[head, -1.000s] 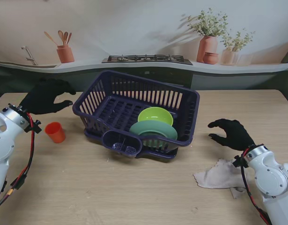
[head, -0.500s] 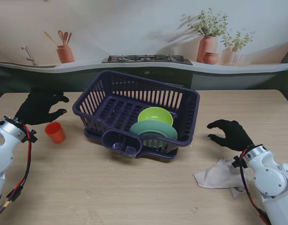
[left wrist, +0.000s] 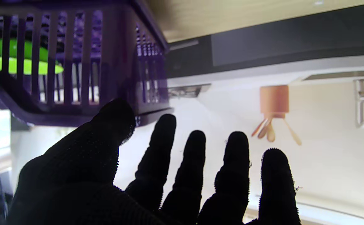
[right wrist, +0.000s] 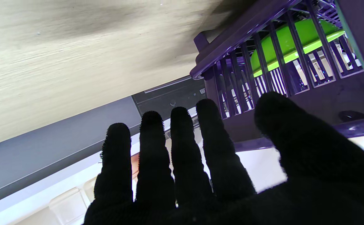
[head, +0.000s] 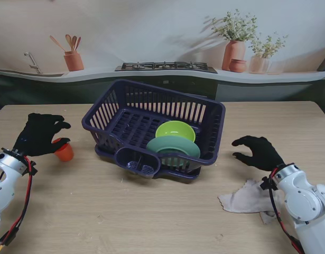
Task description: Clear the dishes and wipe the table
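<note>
Left hand (head: 38, 133) fingers (left wrist: 166, 150) spread over the orange cup (head: 64, 152); right hand (head: 259, 151) fingers spread, empty.

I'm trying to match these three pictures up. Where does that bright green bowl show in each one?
Stand view: the green bowl sits inside the purple rack, middle of the table.
Left wrist view: a green strip behind the rack's bars.
Right wrist view: green behind the bars too.
Shared landmark: the purple rack.
</note>
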{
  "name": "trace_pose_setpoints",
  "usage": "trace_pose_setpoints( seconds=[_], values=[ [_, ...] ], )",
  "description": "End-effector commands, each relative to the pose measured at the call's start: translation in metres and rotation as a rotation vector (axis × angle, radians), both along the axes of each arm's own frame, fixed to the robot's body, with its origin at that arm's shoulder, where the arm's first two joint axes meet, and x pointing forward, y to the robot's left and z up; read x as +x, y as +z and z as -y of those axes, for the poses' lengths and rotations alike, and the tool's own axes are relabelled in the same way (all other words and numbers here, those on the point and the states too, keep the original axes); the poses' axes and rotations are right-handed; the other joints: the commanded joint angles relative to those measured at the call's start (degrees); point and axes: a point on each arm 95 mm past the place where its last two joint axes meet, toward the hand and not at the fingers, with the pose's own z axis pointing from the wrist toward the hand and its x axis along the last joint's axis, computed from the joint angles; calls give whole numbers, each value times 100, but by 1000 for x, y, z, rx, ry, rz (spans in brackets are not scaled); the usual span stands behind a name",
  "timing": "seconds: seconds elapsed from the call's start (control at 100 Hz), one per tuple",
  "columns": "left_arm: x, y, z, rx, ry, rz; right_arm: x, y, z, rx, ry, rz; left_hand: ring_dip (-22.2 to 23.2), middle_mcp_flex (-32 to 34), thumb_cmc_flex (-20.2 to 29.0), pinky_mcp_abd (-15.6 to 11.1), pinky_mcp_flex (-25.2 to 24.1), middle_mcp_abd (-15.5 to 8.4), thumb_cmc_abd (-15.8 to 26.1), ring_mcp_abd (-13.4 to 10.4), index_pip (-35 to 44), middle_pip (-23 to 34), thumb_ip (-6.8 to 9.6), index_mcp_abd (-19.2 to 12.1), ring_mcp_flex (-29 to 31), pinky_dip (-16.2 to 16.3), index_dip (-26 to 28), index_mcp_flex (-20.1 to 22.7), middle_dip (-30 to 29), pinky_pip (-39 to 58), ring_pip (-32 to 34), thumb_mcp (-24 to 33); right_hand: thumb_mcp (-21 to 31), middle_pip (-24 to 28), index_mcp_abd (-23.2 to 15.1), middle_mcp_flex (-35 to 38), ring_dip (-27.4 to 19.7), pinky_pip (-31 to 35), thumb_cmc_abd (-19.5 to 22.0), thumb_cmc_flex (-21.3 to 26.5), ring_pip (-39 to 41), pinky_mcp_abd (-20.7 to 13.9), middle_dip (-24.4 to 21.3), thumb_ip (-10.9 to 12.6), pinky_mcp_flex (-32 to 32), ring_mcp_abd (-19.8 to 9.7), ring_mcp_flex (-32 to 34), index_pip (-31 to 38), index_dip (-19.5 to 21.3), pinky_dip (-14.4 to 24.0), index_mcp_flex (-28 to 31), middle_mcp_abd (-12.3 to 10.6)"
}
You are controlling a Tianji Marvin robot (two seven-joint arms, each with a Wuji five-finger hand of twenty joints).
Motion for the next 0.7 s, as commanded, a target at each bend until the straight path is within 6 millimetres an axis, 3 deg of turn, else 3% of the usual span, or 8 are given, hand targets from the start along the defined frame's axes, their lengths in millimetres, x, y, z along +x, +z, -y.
trace_pose_setpoints(
  seconds=[0.0, 0.27, 0.69],
  values=[
    [-6, -12, -4, 5, 19, -33, -2, -2, -3, -8, 12, -16, 173, 13, -150, -108, -120, 119, -82, 159, -52, 128, 142, 90, -44, -132, 16, -82, -21, -156, 167, 255, -52, 14, 3, -108, -39, -99, 63, -186, -84, -173, 58, 112, -94, -123, -120, 12, -9, 87, 17, -95],
    [-20, -27, -14, 100, 53, -29, -2, -3, -4, -8, 14, -22, 418, 60, -335, 3, -98, 181, -108, 256, 59, 316, 112, 71, 10, -34, 129, -36, 84, 25, 494, 282, -54, 14, -3, -105, -36, -103, 62, -190, -81, -181, 58, 112, -99, -129, -116, 18, -9, 87, 12, -98],
    [-27, -49, -16, 124, 115, -67, -2, -4, -7, -10, 16, -30, 460, 220, -459, 109, -147, 230, -145, 316, -1, 349, 101, 129, 122, -156, 139, 161, 103, -183, 558, 337, -53, 12, 4, -107, -35, -111, 62, -189, -84, -185, 59, 112, -103, -120, -120, 24, -12, 89, 7, -97]
  ],
)
